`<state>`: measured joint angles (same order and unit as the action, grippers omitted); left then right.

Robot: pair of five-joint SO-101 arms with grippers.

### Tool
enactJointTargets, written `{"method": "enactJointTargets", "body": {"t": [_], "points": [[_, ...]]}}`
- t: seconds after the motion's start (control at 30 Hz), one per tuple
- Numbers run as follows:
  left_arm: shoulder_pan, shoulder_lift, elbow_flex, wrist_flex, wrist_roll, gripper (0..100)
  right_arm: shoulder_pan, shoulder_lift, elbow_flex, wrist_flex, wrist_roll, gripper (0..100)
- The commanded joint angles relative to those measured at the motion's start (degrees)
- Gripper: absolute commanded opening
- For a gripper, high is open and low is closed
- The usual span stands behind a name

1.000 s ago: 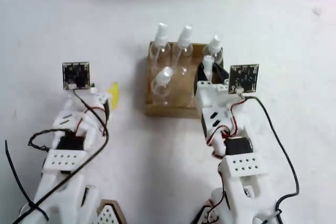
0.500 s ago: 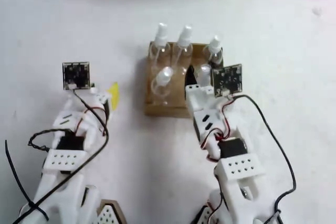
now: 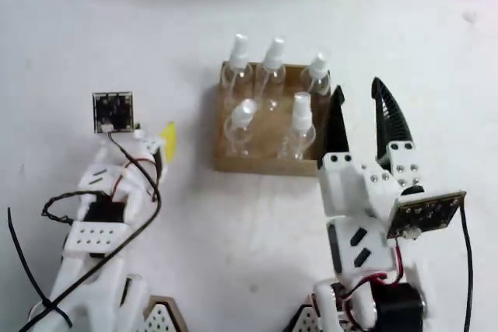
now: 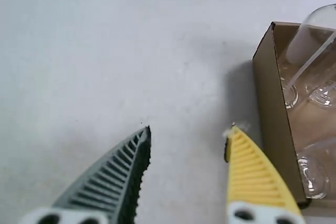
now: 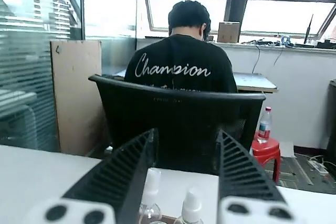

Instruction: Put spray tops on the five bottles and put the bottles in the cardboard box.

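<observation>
- The cardboard box (image 3: 264, 164) sits mid-surface (image 3: 117, 36), somewhat toward the far edge.
- All five bottles (image 3: 298, 134) stand upright inside it, three in the row toward the far edge and two in the row toward the near edge. Their long axes are vertical.
- Each bottle carries one of the white spray tops (image 3: 302, 102).
- The right gripper (image 3: 356, 92) is raised just beside the box's right wall, on the side toward the surface's right edge. Its jaws are spread wide and hold nothing.
- The right arm is the closer of the two to the bottles, nearest to the right-hand one in the near row.
- The left gripper (image 4: 190, 129) is low over the surface on the box's left side, spread wide and empty. Its yellow finger is just beside the box wall but not touching it.
- Judging by how things lie, both the capping and the boxing look finished. Any further move would only need the arms to back off without catching the box walls.
</observation>
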<state>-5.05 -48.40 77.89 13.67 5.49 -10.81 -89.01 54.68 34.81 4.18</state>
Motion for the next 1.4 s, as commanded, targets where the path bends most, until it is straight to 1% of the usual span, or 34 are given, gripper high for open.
{"method": "enactJointTargets", "body": {"t": [0.0,0.03,0.1,0.23,0.33,0.43,0.47,0.57,0.67,0.77,0.93,1.13,1.23,1.37], "points": [[-3.03,-1.54,-3.08,-0.70,-0.26,22,1.10,-0.75,-11.87,8.92,6.15,10.2],[-4.53,-2.24,-4.92,0.79,-0.26,21,1.10,-1.01,-15.03,10.95,7.21,7.9],[-7.60,-4.62,-9.41,6.86,-0.26,16,1.01,-1.71,-21.19,15.16,8.00,4.3],[-12.09,-13.41,-19.78,24.09,-0.26,1,0.92,-2.95,-28.04,22.99,8.00,2.6],[-13.14,-22.37,-25.93,34.46,-0.26,5,0.92,-5.49,-27.87,26.33,8.00,2.4],[-11.21,-32.84,-28.04,40.44,-0.44,5,0.92,-10.59,-26.81,29.14,8.00,2.4],[-9.98,-36.53,-28.04,41.93,-1.49,5,1.01,-12.88,-26.46,29.76,8.00,2.4],[-5.67,-48.04,-25.67,45.71,-9.41,4,1.45,-14.81,-26.99,32.57,8.00,2.4],[-1.36,-58.15,-21.89,48.26,-15.65,4,1.45,-14.20,-26.55,37.67,8.00,2.6],[-0.92,-55.43,-19.34,51.34,-19.34,4,1.45,-14.46,-23.65,40.57,8.00,2.8],[-0.84,-55.96,-8.97,51.08,-22.68,4,1.45,-14.46,-12.48,40.22,8.00,2.8],[-0.92,-56.13,5.89,47.03,-27.43,4,1.54,-14.46,3.43,35.74,8.00,2.8],[-0.92,-56.13,11.43,44.57,-29.63,4,1.54,-14.46,11.69,33.54,7.74,2.8],[-0.92,-56.13,16.70,42.81,-29.54,5,1.54,-14.46,23.21,28.88,7.65,2.8]]}}
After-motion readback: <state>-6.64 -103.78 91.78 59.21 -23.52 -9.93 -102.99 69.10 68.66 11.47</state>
